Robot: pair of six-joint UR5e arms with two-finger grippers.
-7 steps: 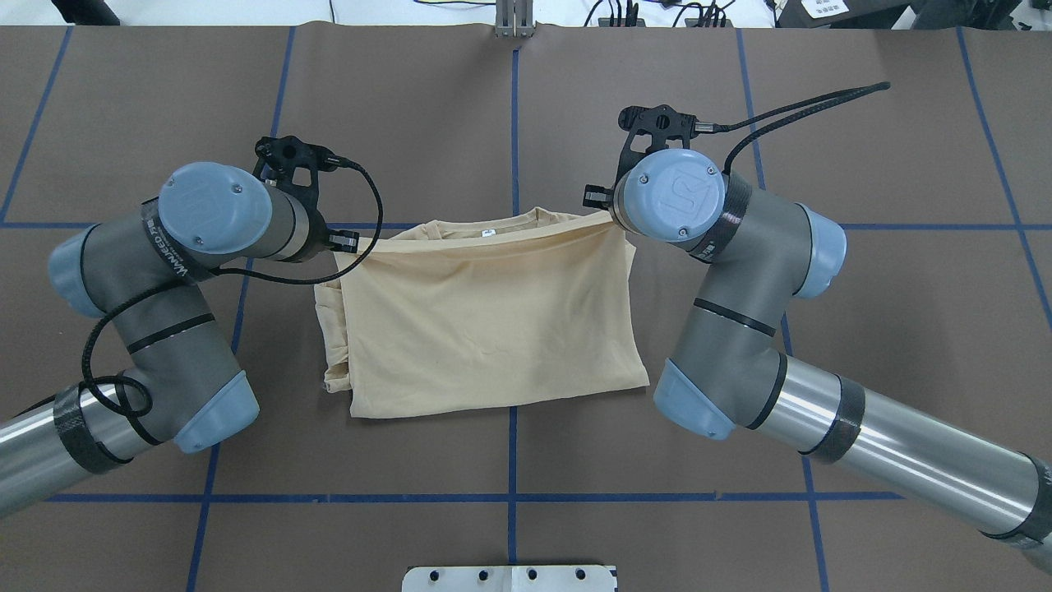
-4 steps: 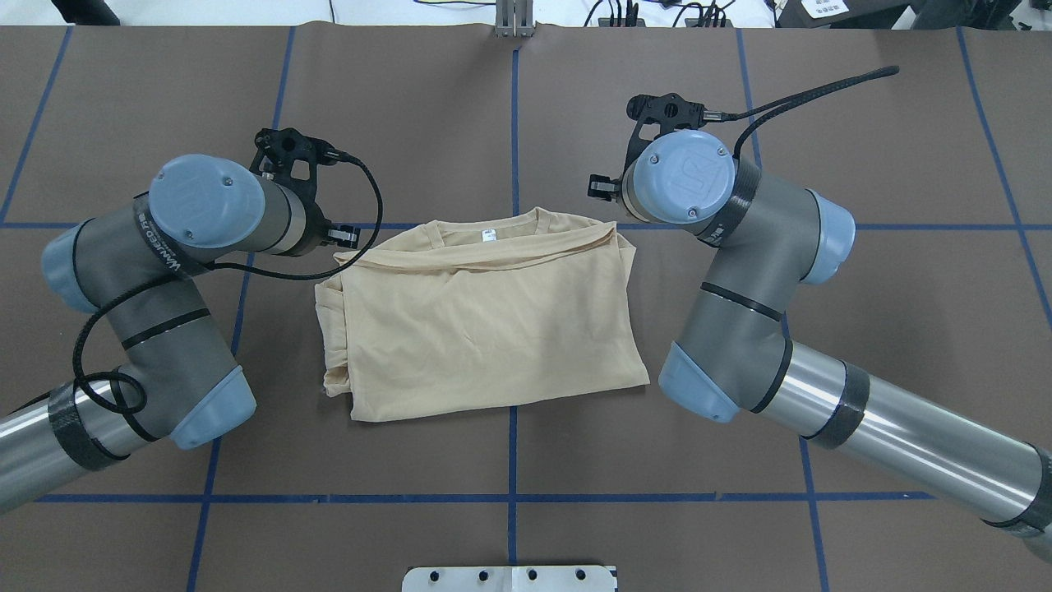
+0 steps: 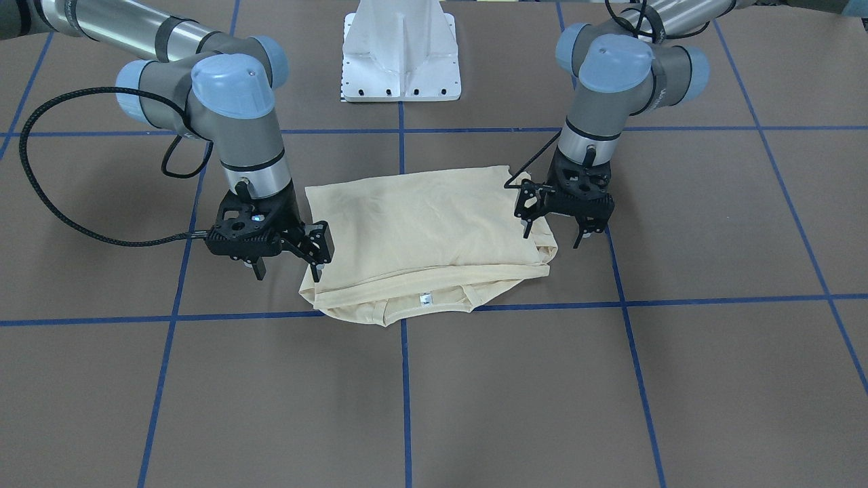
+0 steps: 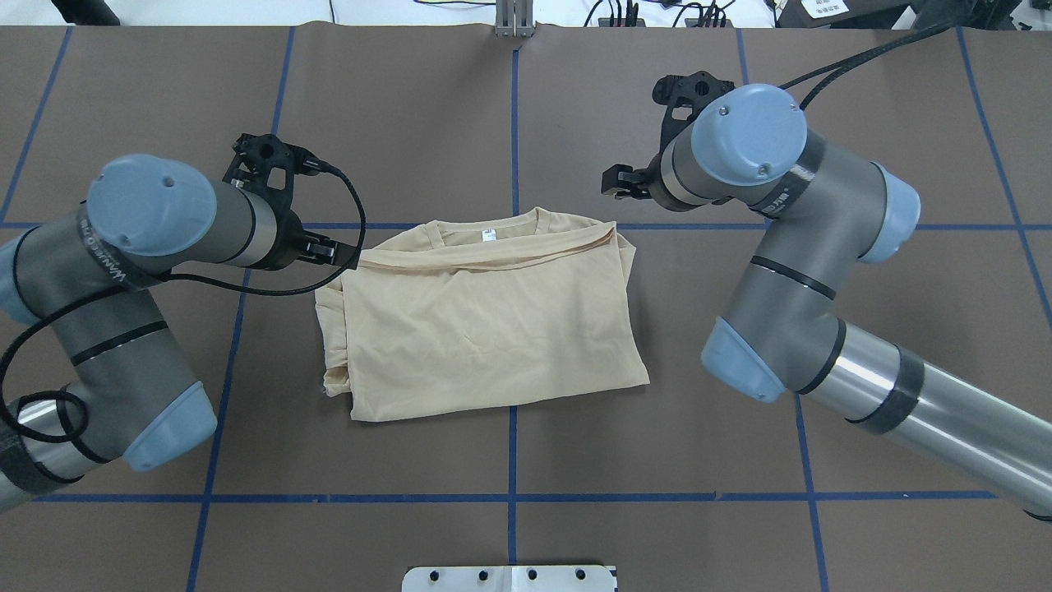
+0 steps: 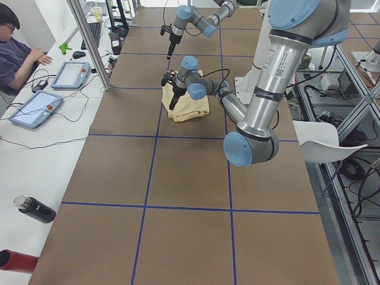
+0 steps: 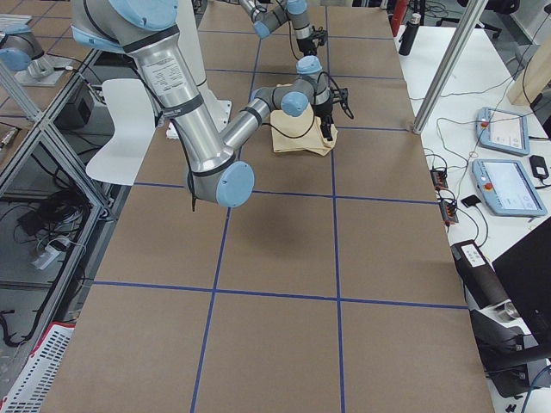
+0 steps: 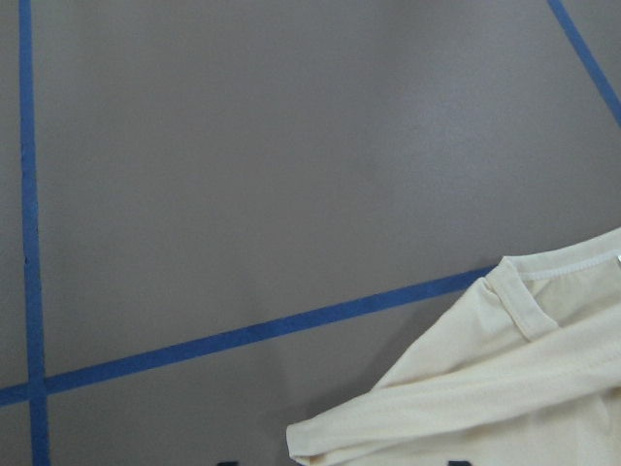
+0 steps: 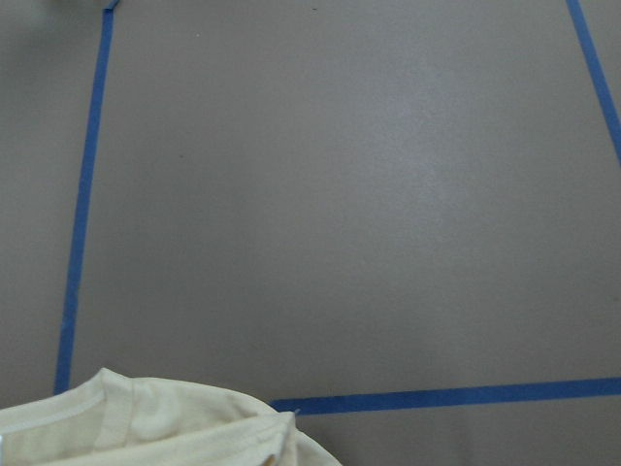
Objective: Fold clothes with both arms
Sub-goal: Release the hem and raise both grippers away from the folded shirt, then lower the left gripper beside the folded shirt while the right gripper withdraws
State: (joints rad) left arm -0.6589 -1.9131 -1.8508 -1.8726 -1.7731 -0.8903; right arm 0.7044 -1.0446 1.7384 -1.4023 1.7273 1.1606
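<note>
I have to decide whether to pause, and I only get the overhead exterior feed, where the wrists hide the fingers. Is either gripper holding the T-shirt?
Observer: No. In the front-facing view the left gripper is open, with no cloth between its fingers.
Operator: And the right one?
Observer: The right gripper is open and empty too, at the edge of the T-shirt.
Operator: Anyone close to the table?
Observer: The left side view shows a person seated at the white bench alongside it.
</note>
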